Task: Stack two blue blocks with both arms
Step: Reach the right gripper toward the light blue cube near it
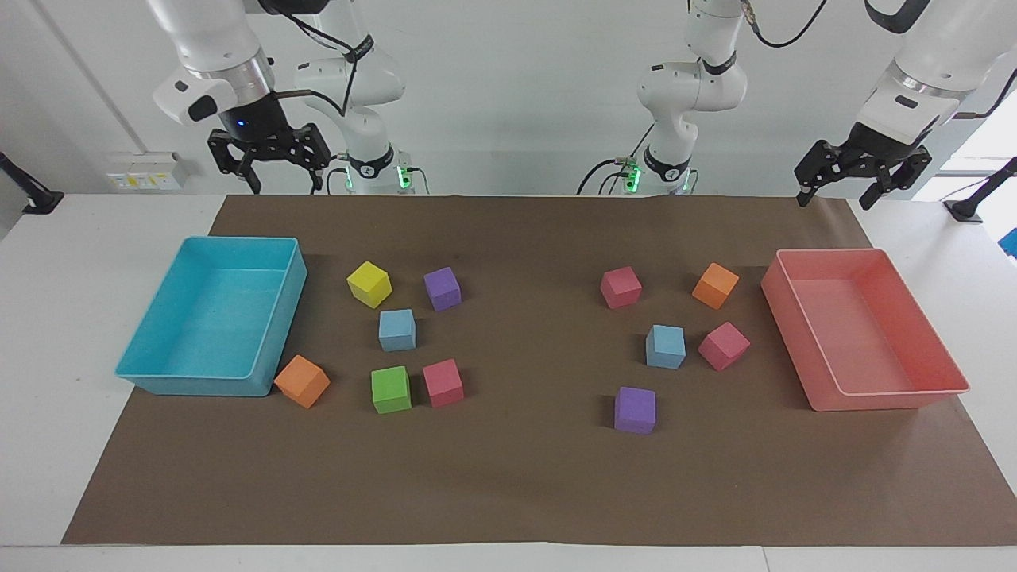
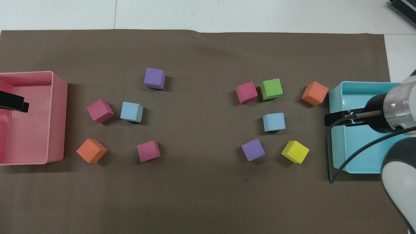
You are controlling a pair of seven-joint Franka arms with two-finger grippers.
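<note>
Both blue blocks (image 1: 396, 330) (image 1: 666, 346) lie well apart; left end effector (image 1: 844, 192) and right end effector (image 1: 276, 176) seemingly open.

White wall (image 1: 516, 95) rises past a white table (image 1: 48, 334) under brown paper (image 1: 508, 477).
</note>
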